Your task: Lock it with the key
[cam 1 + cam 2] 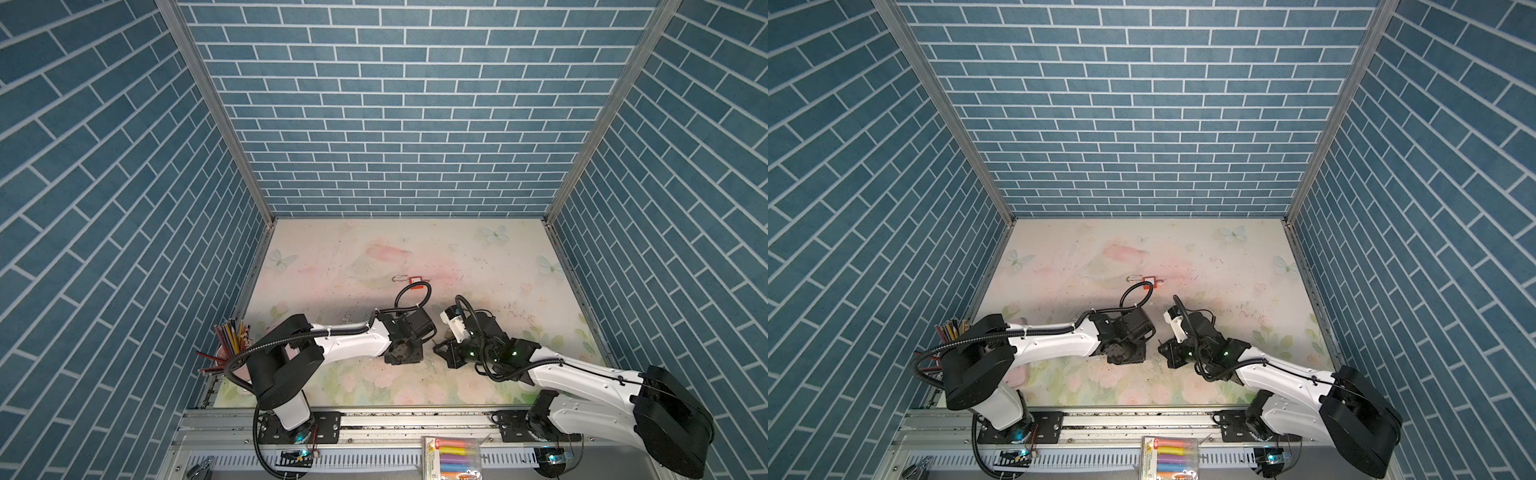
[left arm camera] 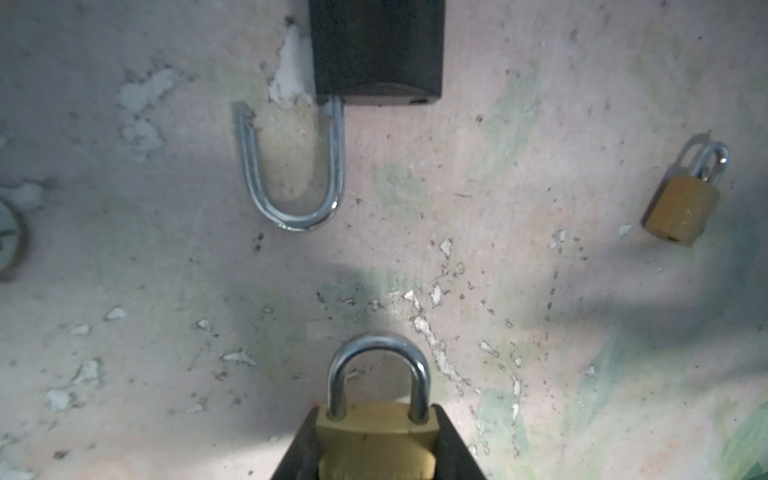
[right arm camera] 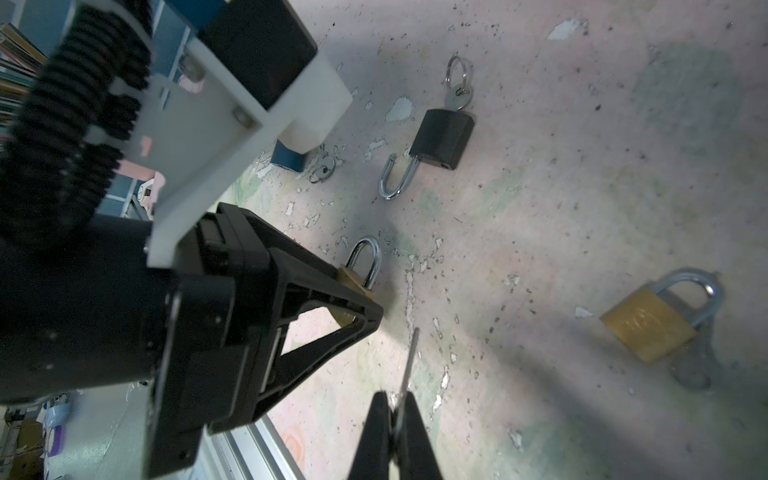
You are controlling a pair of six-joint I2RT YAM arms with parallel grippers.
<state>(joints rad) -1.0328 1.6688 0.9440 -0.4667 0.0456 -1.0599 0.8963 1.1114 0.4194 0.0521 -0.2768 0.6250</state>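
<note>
Cup [image 1: 221, 355] holds pencils [image 1: 233, 334]; left claw [image 2: 376, 411] grasps brass padlock [image 2: 376, 440], right claw [image 3: 395, 400] clenched on key [image 3: 409, 357].

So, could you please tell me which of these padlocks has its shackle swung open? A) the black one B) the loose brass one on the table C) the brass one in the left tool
A: the black padlock has its shackle swung out of the body, whereas the held brass padlock in the left tool and the loose brass padlock both have theirs seated.
</note>
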